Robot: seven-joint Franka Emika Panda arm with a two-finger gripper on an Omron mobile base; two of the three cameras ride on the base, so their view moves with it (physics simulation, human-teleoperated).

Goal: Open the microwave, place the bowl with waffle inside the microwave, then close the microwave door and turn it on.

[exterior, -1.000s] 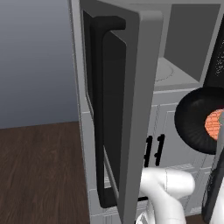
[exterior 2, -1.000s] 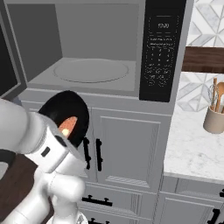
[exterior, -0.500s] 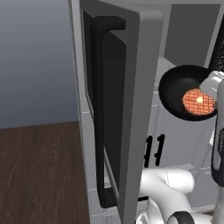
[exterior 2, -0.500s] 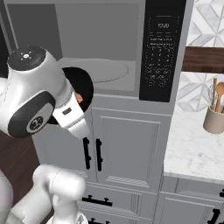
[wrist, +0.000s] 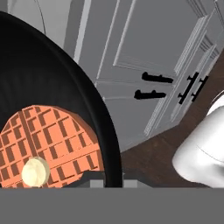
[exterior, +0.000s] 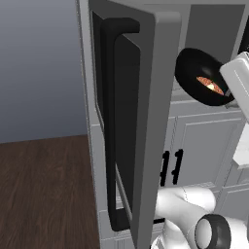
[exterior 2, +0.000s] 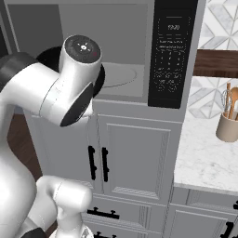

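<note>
The bowl (exterior: 200, 77) has risen toward the microwave (exterior 2: 116, 51); the gripper (wrist: 106, 178), at six o'clock, pinches its rim.

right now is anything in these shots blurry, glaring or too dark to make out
Left base view: evenly lit, the black bowl hides its depth, waffle bright. Right base view: sharp, no glare; the arm blocks the bowl. Hand view: waffle crisp, soft toward the cabinets.

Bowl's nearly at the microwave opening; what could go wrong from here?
The bowl hangs tilted from a rim pinch, so the waffle may slide or the rim slip from the fingers. It is level with the microwave opening's lower edge and might clip it. The arm's wrist is close to the cavity too.
</note>
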